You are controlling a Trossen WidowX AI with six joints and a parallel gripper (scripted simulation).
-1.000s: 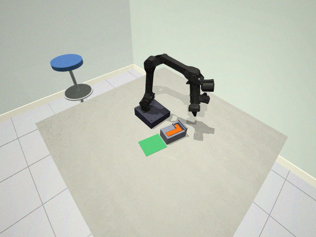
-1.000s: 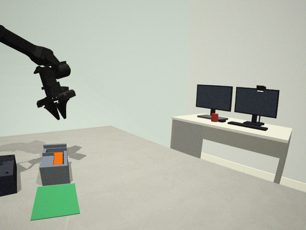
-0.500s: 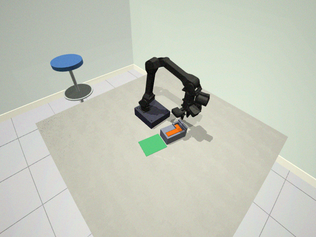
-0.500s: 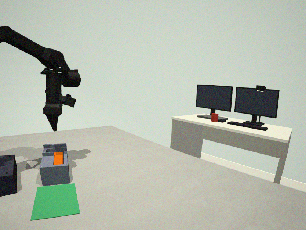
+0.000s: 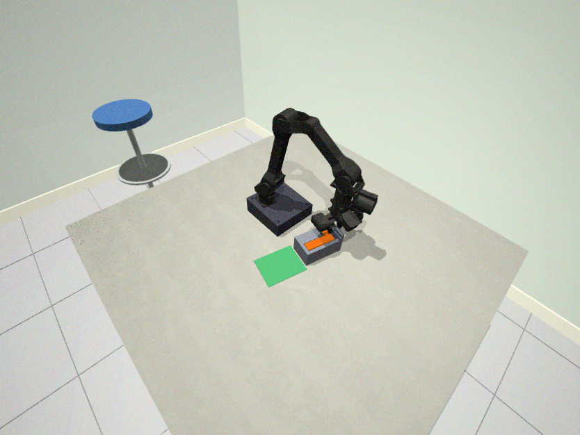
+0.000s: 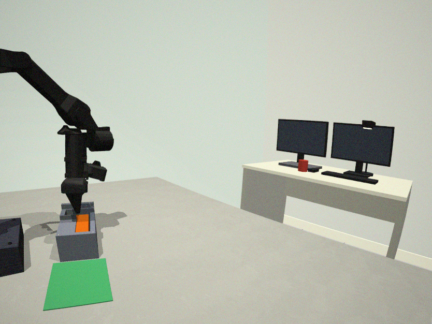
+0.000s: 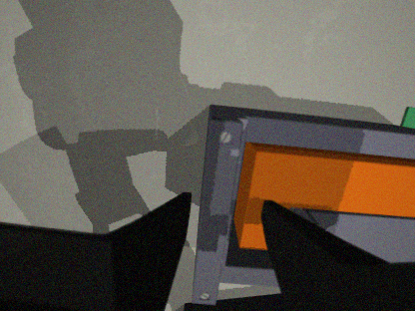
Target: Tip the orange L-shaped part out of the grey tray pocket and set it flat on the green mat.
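Note:
The orange L-shaped part [image 5: 318, 243] [image 6: 82, 223] [image 7: 319, 179] lies in the pocket of the grey tray [image 5: 313, 256] [image 6: 76, 244] [image 7: 299, 132]. My gripper [image 5: 326, 229] [image 6: 76, 209] [image 7: 226, 204] points straight down at the tray's far end, with its fingers partly apart and nothing between them. In the wrist view one fingertip is on the short leg of the part and the other hangs outside the tray's end wall. I cannot tell whether the part's other end is raised. The green mat [image 5: 279, 265] [image 6: 78, 284] [image 7: 410, 118] lies flat beside the tray's near end.
The arm's dark base [image 5: 279, 208] [image 6: 10, 240] stands close behind the tray. A blue stool [image 5: 122, 115] stands off the grey floor slab at the far left. A desk [image 6: 324, 185] with two monitors and a red cup [image 6: 302, 165] stands far to the right.

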